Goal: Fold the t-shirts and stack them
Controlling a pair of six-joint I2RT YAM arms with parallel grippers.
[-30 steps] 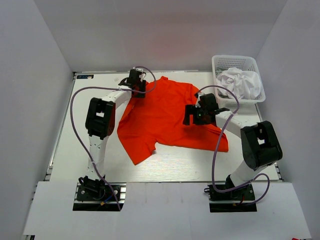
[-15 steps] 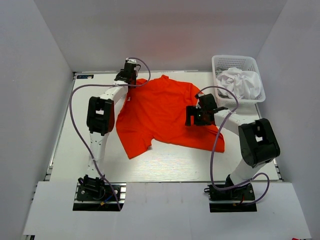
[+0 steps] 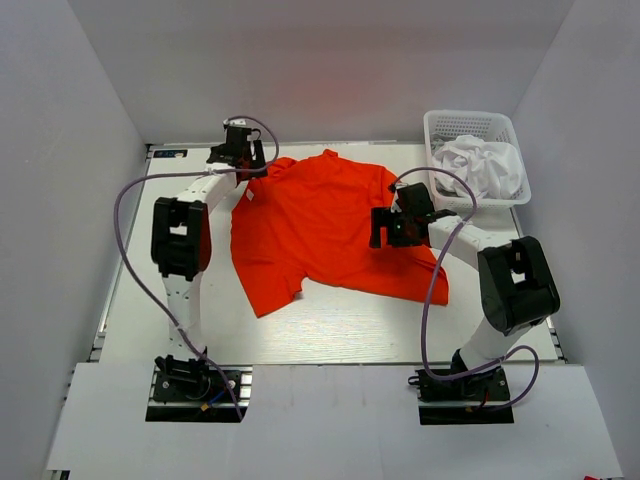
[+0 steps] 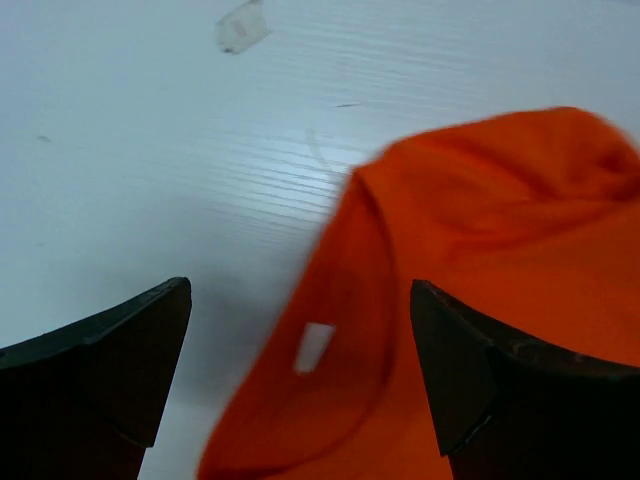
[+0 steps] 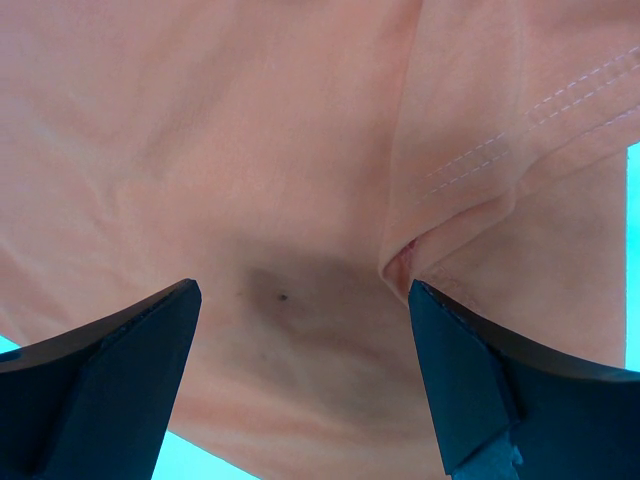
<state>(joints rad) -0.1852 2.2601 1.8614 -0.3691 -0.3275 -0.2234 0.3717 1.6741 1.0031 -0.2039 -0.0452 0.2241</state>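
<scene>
The white left arm stretches far forward, its black two-finger left gripper (image 3: 238,152) spread wide; the bent right arm's black right gripper (image 3: 392,228) gapes likewise.

1. Orange-red t-shirt (image 3: 320,225): soft matt cloth with fine double stitching along the hem.
2. White t-shirt (image 3: 480,165): crumpled matt cloth.
3. Basket (image 3: 470,116): smooth white plastic lattice.
4. Table (image 3: 350,320) — white, matt, finely ribbed.
5. Left gripper (image 4: 300,290) fingers (image 4: 100,370) — black, matt, hard-looking.

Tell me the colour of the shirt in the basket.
The shirt is white; top external view shows it best.
</scene>
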